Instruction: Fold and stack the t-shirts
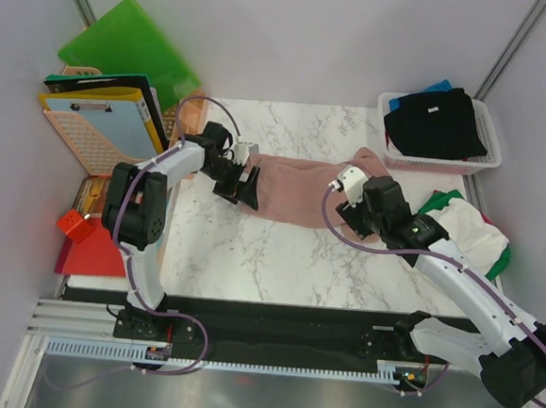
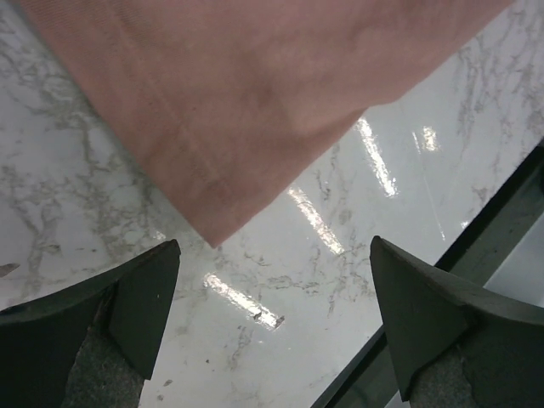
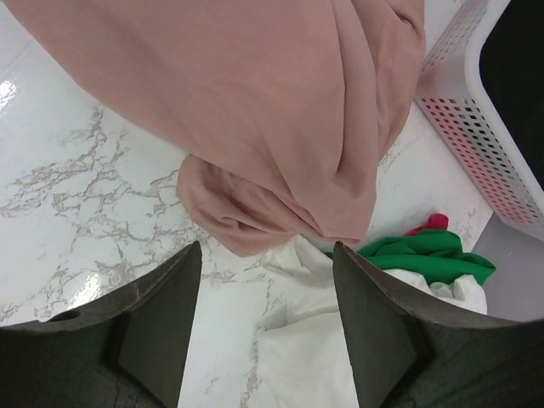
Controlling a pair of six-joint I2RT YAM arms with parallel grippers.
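OK, top view, left to right.

- Far left of frame: green folder (image 1: 125, 46) leans on the wall. Below it is a pink slotted tray (image 1: 77, 149) holding clipboards (image 1: 109, 120). Lower down is a red folder (image 1: 89, 258), with an orange-red block (image 1: 75, 225) at its upper edge.
- Left end effector (image 1: 241, 187): released, jaws wide, nothing between them. It sits at the left end of the dusty pink t-shirt (image 1: 298, 192). In the wrist view the shirt's hem corner lies just ahead of the fingertips, with only bare marble between them.
- Pink t-shirt: centre of the tabletop (image 1: 250, 259), laid as a long strip running left to right, with its right end bunched up.
- Right end effector (image 3: 268, 280): at that bunched end, jaws apart, nothing clamped. In its wrist view the pink bunch sits just above the fingertips.
- Right edge of frame: white t-shirt (image 1: 470, 229) heaped together with a green t-shirt (image 1: 441, 200), touching the pink one's bunched end.
- Upper right: white basket (image 1: 442, 163) holding a black t-shirt (image 1: 435, 122), with a blue t-shirt (image 1: 440, 86) peeking out behind it.
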